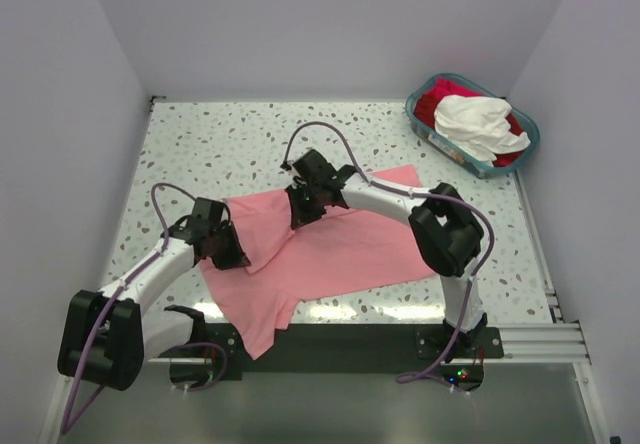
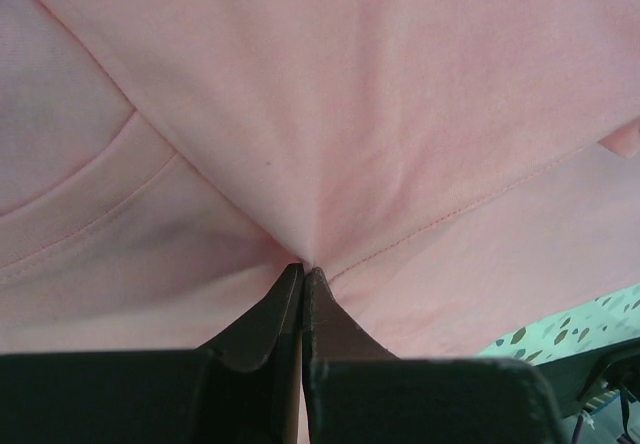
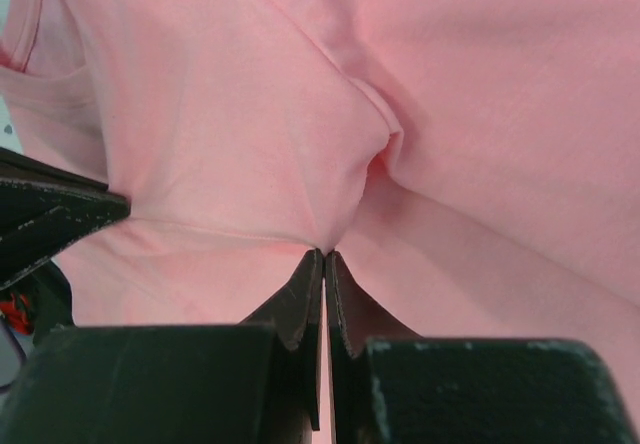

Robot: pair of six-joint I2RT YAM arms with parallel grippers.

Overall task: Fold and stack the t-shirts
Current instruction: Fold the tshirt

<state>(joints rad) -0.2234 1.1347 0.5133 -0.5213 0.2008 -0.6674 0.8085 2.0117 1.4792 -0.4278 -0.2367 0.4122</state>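
Pink t-shirt (image 1: 345, 249), one; left gripper (image 2: 303, 270), right gripper (image 3: 324, 256), two, clamped on it

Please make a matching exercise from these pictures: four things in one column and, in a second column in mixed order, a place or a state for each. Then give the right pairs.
Things:
1. pink t-shirt
2. white t-shirt
3. basket
4. left gripper

Place or state:
A. at the far right corner of the table
B. shut on pink cloth
C. lying partly folded over in the middle of the table
D. on top, inside the basket

Pairs: 1-C, 2-D, 3-A, 4-B
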